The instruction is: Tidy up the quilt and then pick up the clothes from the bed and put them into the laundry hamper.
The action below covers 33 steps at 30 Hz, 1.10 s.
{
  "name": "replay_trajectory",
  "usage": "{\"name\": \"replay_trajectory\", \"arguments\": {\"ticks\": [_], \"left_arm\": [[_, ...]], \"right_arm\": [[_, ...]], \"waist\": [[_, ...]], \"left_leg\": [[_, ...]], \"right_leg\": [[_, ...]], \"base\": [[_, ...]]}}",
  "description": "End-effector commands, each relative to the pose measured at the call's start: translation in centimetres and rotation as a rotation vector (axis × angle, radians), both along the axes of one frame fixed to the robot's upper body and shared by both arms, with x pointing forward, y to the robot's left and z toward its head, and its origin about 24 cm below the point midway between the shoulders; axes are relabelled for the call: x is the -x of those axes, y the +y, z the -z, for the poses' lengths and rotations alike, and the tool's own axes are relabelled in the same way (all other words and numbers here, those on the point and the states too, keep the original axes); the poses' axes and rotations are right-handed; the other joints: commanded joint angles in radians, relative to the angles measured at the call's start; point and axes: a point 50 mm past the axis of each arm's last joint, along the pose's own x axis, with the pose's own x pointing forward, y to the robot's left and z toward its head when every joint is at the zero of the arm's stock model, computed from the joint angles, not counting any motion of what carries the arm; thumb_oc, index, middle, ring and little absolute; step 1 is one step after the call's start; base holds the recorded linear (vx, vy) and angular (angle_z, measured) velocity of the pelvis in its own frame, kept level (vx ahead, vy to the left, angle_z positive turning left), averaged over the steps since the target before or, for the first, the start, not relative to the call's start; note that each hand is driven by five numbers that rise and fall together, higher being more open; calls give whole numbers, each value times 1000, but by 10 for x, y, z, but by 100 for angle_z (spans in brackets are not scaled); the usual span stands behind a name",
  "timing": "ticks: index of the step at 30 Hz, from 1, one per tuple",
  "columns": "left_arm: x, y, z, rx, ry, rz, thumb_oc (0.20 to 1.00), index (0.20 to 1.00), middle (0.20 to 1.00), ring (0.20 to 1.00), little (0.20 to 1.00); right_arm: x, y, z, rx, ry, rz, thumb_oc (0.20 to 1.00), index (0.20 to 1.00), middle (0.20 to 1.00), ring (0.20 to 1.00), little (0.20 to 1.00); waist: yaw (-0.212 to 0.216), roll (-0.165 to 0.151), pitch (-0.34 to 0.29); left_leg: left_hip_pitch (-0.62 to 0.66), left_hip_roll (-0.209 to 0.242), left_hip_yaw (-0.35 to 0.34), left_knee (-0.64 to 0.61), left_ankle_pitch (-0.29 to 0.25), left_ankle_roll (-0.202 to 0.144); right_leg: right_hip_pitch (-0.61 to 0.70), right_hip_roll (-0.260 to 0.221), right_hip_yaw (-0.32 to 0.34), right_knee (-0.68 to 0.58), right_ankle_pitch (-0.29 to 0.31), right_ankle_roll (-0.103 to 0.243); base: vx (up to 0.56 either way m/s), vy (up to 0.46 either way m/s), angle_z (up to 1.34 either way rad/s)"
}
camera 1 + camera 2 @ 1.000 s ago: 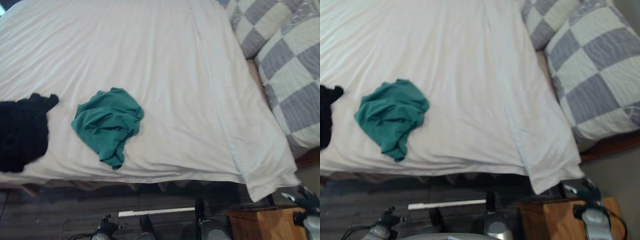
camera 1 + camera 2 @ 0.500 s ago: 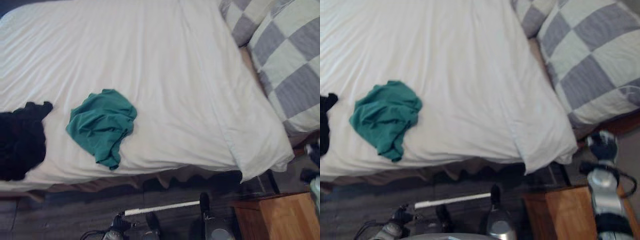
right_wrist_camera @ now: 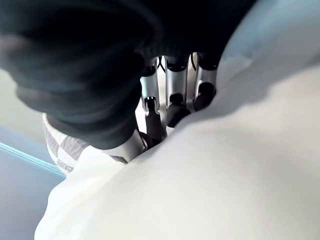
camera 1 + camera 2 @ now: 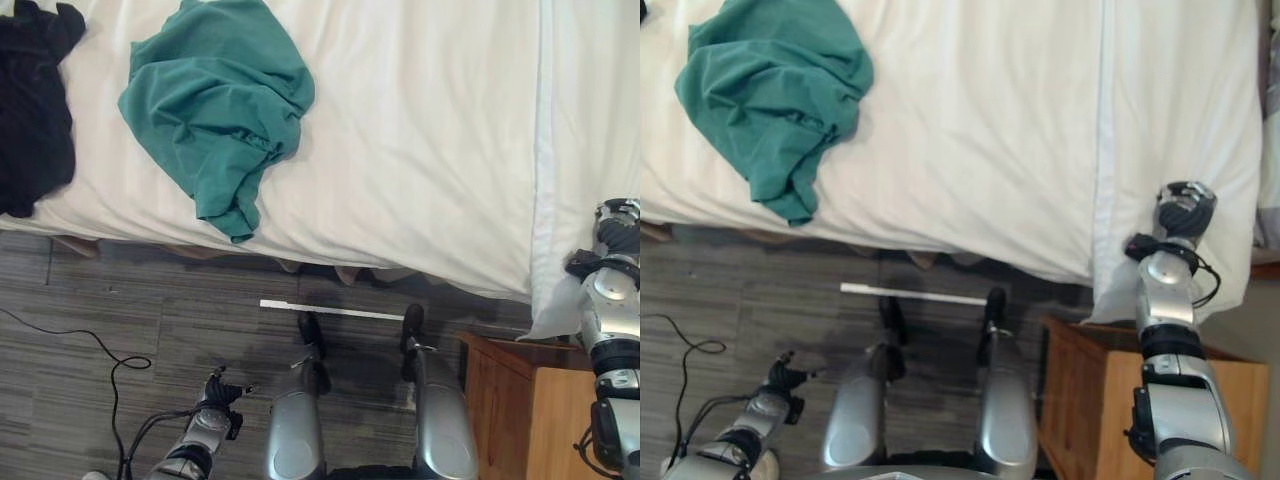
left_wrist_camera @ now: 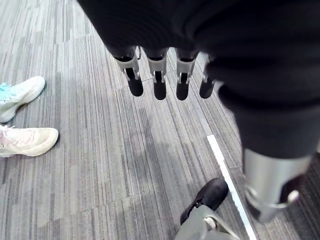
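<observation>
Quilt (image 4: 420, 130) lies spread white over the bed, its turned-over side strip running straight away from me on my right and its lower corner hanging off the bed edge. My right hand (image 4: 1185, 208) is at that hanging corner, back of the hand toward the head camera; in its wrist view the fingers (image 3: 172, 102) reach forward with their dark tips against the white cloth, but I cannot tell whether they grip it.

The green garment (image 4: 215, 100) sits crumpled near the bed's front edge, its long axis running from the far side toward me, one tail pointing at the edge. The black garment (image 4: 35, 105) lies to its left, well apart from my right hand.

My left hand (image 4: 218, 392) hangs low over the grey plank floor (image 5: 90, 165), fingers (image 5: 159, 75) roughly straight, slightly apart and holding nothing. A wooden nightstand (image 4: 1095, 400) stands just under my right arm. A white strip (image 4: 330, 310) lies on the floor below the bed edge. A person's pale shoes (image 5: 25, 120) show on the floor.

Against half a second ago, the head camera has tipped down and closer, and my right hand has moved across from beside the nightstand to the quilt corner.
</observation>
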Motion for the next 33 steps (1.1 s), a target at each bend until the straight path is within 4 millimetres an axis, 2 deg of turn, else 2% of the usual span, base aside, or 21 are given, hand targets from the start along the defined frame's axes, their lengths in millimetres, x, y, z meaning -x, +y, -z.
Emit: {"name": "replay_trajectory", "arguments": {"ticks": [1, 5, 7, 8, 9, 10, 11, 12, 15, 16, 20, 21, 24, 25, 26, 27, 28, 30, 31, 32, 33], "left_arm": [[25, -6, 15, 4, 76, -49, 1000, 1000, 1000, 1000, 1000], [33, -11, 20, 3, 112, -35, 1000, 1000, 1000, 1000, 1000], [35, -15, 23, 2, 128, 5, 1000, 1000, 1000, 1000, 1000], [37, -18, 24, 2, 143, 39, 1000, 1000, 1000, 1000, 1000], [37, -17, 24, 1, 143, 39, 1000, 1000, 1000, 1000, 1000], [37, -20, 25, 5, 149, 60, 1000, 1000, 1000, 1000, 1000], [36, -22, 25, 7, 156, 83, 1000, 1000, 1000, 1000, 1000], [36, -23, 25, 17, 164, 99, 1000, 1000, 1000, 1000, 1000], [37, -23, 26, 29, 181, 128, 1000, 1000, 1000, 1000, 1000], [36, -23, 26, 29, 181, 135, 1000, 1000, 1000, 1000, 1000], [27, -26, 22, 40, 135, 129, 1000, 1000, 1000, 1000, 1000], [17, -28, 18, 74, 73, 76, 1000, 1000, 1000, 1000, 1000], [20, -28, 19, 70, 75, 59, 1000, 1000, 1000, 1000, 1000], [20, -28, 19, 70, 75, 59, 1000, 1000, 1000, 1000, 1000], [21, -25, 19, 52, 82, 64, 1000, 1000, 1000, 1000, 1000], [25, -16, 19, 6, 124, 84, 1000, 1000, 1000, 1000, 1000], [29, -11, 19, -16, 151, 93, 1000, 1000, 1000, 1000, 1000], [48, -1, 24, -49, 226, 87, 1000, 1000, 1000, 1000, 1000], [51, 1, 25, -43, 232, 73, 1000, 1000, 1000, 1000, 1000], [56, 6, 25, -39, 242, 32, 1000, 1000, 1000, 1000, 1000], [61, 12, 24, -48, 262, 3, 1000, 1000, 1000, 1000, 1000]], "right_arm": [[89, 12, 147, -250, 544, 57, 200, 200, 200, 200, 200], [165, 39, 215, -359, 900, 21, 200, 200, 200, 200, 200], [211, 53, 239, -382, 1118, -25, 200, 200, 200, 200, 200], [244, 60, 251, -397, 1272, -59, 200, 200, 200, 200, 200], [244, 61, 251, -397, 1272, -60, 200, 200, 200, 200, 200], [258, 61, 255, -415, 1346, -64, 291, 291, 291, 291, 291], [272, 62, 257, -455, 1414, -56, 784, 784, 784, 784, 784], [276, 62, 258, -473, 1444, -70, 1000, 1000, 1000, 1000, 1000], [270, 64, 259, -405, 1525, -183, 1000, 1000, 1000, 1000, 1000], [254, 63, 257, -364, 1497, -227, 1000, 1000, 1000, 1000, 1000], [229, 60, 251, -268, 1471, -293, 1000, 1000, 1000, 1000, 1000], [201, 55, 242, -159, 1434, -336, 1000, 1000, 1000, 1000, 1000], [174, 60, 235, -93, 1369, -399, 1000, 1000, 1000, 1000, 1000], [174, 60, 235, -93, 1369, -399, 1000, 1000, 1000, 1000, 1000], [168, 65, 234, -89, 1345, -424, 1000, 1000, 1000, 1000, 1000], [175, 69, 237, -143, 1331, -437, 1000, 1000, 1000, 1000, 1000], [186, 70, 242, -178, 1350, -432, 1000, 1000, 1000, 1000, 1000], [208, 73, 249, -258, 1396, -403, 1000, 1000, 1000, 1000, 1000], [214, 74, 251, -273, 1412, -394, 1000, 1000, 1000, 1000, 1000], [217, 74, 253, -285, 1425, -382, 1000, 1000, 1000, 1000, 1000], [217, 79, 254, -288, 1436, -399, 1000, 1000, 1000, 1000, 1000]], "waist": [[-25, 27, -44], [-55, 4, -84], [-66, -5, -120], [-69, -8, -156], [-69, -9, -157], [-66, -7, -174], [-62, -6, -193], [-57, -5, -205], [-49, 2, -231], [-44, 8, -232], [-29, 10, -221], [-13, 8, -217], [1, 10, -238], [1, 10, -237], [2, 5, -246], [-3, 16, -273], [-8, 24, -294], [0, 24, -329], [2, 14, -326], [10, 4, -313], [21, -6, -298]], "left_leg": [[27, 109, -11, 74, -12, -89], [155, 75, 17, -51, 15, -95], [224, 59, 27, -120, 28, -95], [282, 46, 32, -183, 43, -93], [280, 45, 33, -185, 47, -92], [304, 40, 31, -208, 53, -92], [319, 37, 29, -223, 56, -91], [332, 35, 25, -231, 55, -90], [354, 28, 13, -243, 49, -88], [362, 15, 11, -232, 31, -83], [306, -3, -12, -95, 5, -88], [242, 30, -47, -25, 15, -121], [259, 142, -78, -78, 61, -154], [260, 142, -78, -78, 61, -154], [265, 198, -81, -103, 92, -164], [270, 318, -49, -158, 181, -190], [282, 343, -16, -185, 200, -205], [279, 322, -12, -195, 173, -208], [268, 299, -19, -179, 152, -208], [263, 275, -23, -158, 121, -208], [260, 249, -10, -140, 96, -190]], "right_leg": [[52, -13, 3, -76, 82, 23], [160, -12, -8, -186, 122, 39], [218, -6, -17, -234, 142, 50], [267, -2, -20, -271, 152, 57], [265, -2, -20, -273, 156, 56], [287, -1, -23, -288, 157, 58], [302, 0, -27, -298, 157, 59], [322, 1, -31, -310, 157, 60], [354, -2, -28, -336, 155, 63], [371, -4, -20, -346, 153, 66], [386, -33, -25, -369, 160, 60], [393, -70, -44, -387, 170, 64], [388, -123, -43, -385, 184, 94], [389, -123, -44, -385, 184, 94], [377, -152, -42, -379, 190, 109], [379, -198, -72, -371, 178, 133], [382, -212, -92, -369, 181, 133], [398, -266, -120, -341, 216, 133], [401, -300, -119, -312, 270, 133], [393, -347, -128, -262, 369, 133], [380, -387, -164, -212, 430, 133]], "base": [[45, 67, -3], [84, 63, -14], [183, 53, 7], [158, 29, 10], [155, 20, 6], [84, -8, 6], [136, -17, 4], [110, -24, 1], [76, -12, -7], [35, 7, -11], [-55, 50, 0], [-65, 217, 12], [-10, 345, 24], [-4, 298, 8], [13, 513, 14], [35, 697, 35], [127, 699, 68], [202, 445, 102], [197, 364, 62], [163, 393, 47], [107, 395, 71]]}}
